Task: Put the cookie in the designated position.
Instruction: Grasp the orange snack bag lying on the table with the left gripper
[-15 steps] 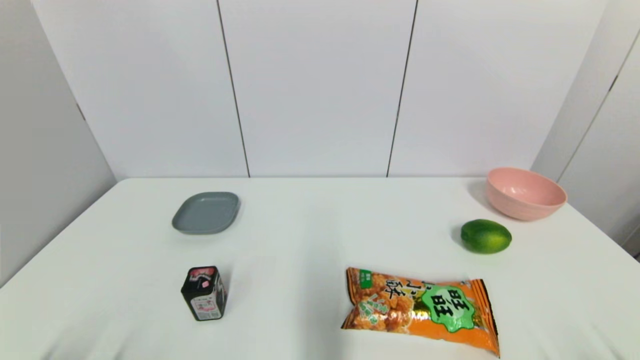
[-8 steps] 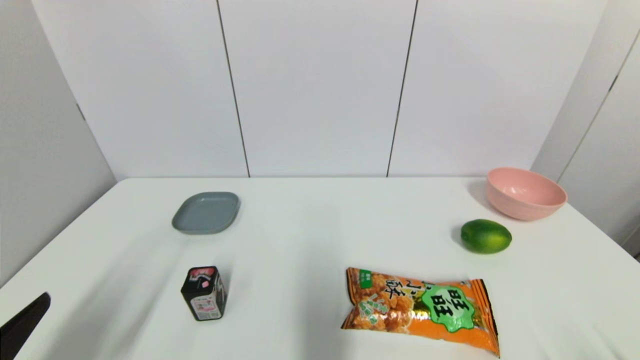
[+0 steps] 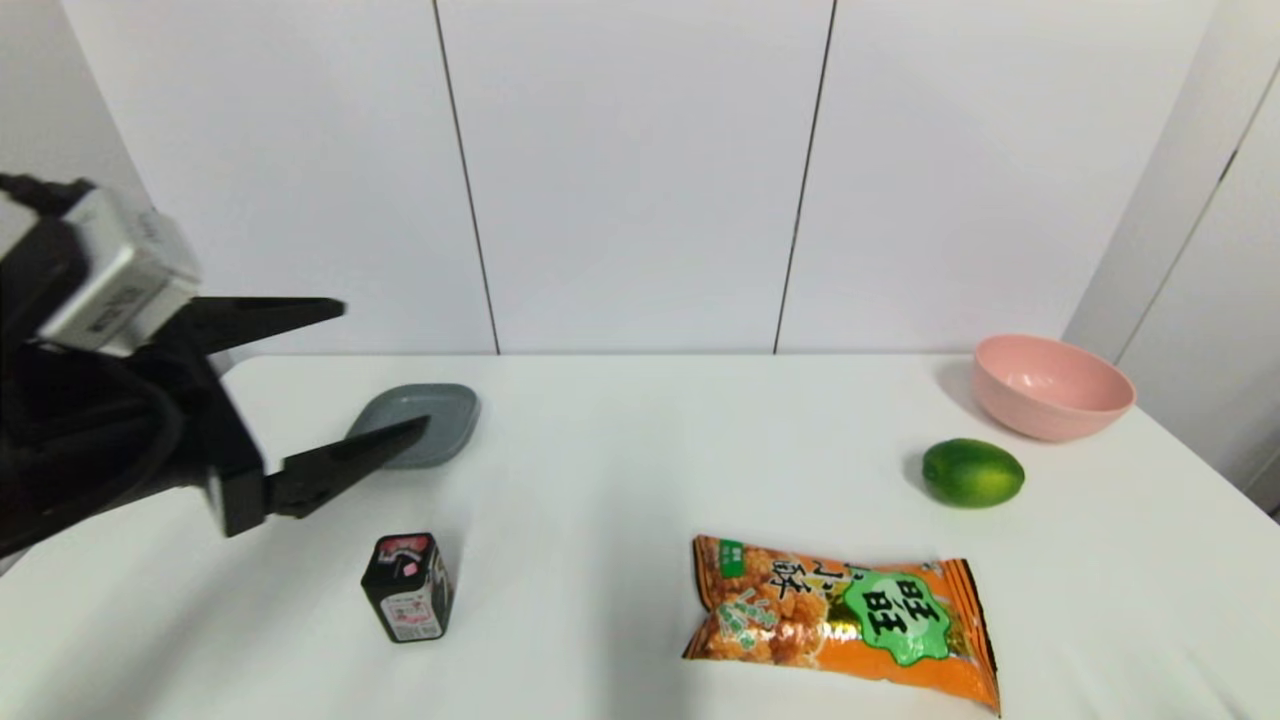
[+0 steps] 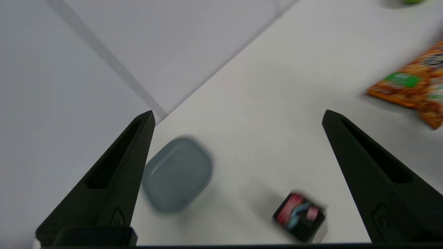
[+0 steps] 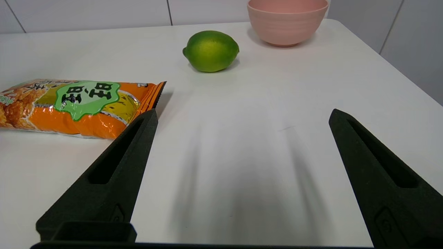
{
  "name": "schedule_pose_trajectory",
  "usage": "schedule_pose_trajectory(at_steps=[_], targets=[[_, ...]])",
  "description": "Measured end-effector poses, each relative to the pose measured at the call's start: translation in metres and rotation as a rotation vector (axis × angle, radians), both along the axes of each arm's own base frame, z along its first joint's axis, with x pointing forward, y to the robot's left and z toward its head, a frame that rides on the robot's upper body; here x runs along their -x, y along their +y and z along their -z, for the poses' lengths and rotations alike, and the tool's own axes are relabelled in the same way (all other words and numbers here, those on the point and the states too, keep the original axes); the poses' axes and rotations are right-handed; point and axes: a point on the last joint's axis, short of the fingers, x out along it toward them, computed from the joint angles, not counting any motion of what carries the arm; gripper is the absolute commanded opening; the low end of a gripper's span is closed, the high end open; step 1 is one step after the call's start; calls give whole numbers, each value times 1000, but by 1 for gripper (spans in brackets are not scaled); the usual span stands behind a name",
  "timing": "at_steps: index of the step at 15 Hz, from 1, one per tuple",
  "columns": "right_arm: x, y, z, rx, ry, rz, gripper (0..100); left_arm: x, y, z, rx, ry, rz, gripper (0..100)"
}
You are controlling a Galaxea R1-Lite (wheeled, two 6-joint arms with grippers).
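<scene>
The cookie point(image 3: 845, 620), a long orange foil bag with a green badge, lies flat at the front right of the table; the left wrist view shows the cookie point(image 4: 415, 90) far off. The designated position, a grey plate point(image 3: 435, 410), sits at the back left, its near-left edge hidden behind a finger. My left gripper point(image 3: 383, 365) hangs open and empty in the air above the table's left side, well left of the bag. From its wrist, the gripper point(image 4: 238, 112) looks down on the plate point(image 4: 176, 174). My right gripper point(image 5: 243, 110) is open low over the table, beside the cookie point(image 5: 69, 103).
A small black carton point(image 3: 408, 587) stands at the front left, below my left gripper. A green lime point(image 3: 972, 472) and a pink bowl point(image 3: 1050, 385) sit at the back right, beyond the bag. White wall panels close off the table's far edge.
My left arm has risen from the lower left corner of the head view to high over the table's left side. The objects have not moved.
</scene>
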Motion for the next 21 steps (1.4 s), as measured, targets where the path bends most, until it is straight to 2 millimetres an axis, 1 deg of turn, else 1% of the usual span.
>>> schedule_pose_trajectory(at_steps=[2, 5, 7, 10, 13, 17, 21], targets=[[0, 0, 0, 0, 0, 0, 100, -26, -41, -6, -39, 42, 154, 100], [0, 0, 0, 0, 0, 1, 100, -51, -102, -2, -112, 121, 321, 100], [0, 0, 0, 0, 0, 0, 100, -62, -135, 5, -177, 142, 403, 100], [0, 0, 0, 0, 0, 0, 100, -69, -176, 27, -267, 193, 503, 100], [0, 0, 0, 0, 0, 0, 100, -74, -209, 51, -338, 220, 572, 100], [0, 0, 0, 0, 0, 0, 100, -83, -237, 83, -416, 279, 619, 100], [0, 0, 0, 0, 0, 0, 100, -94, -264, 107, -438, 304, 641, 100]])
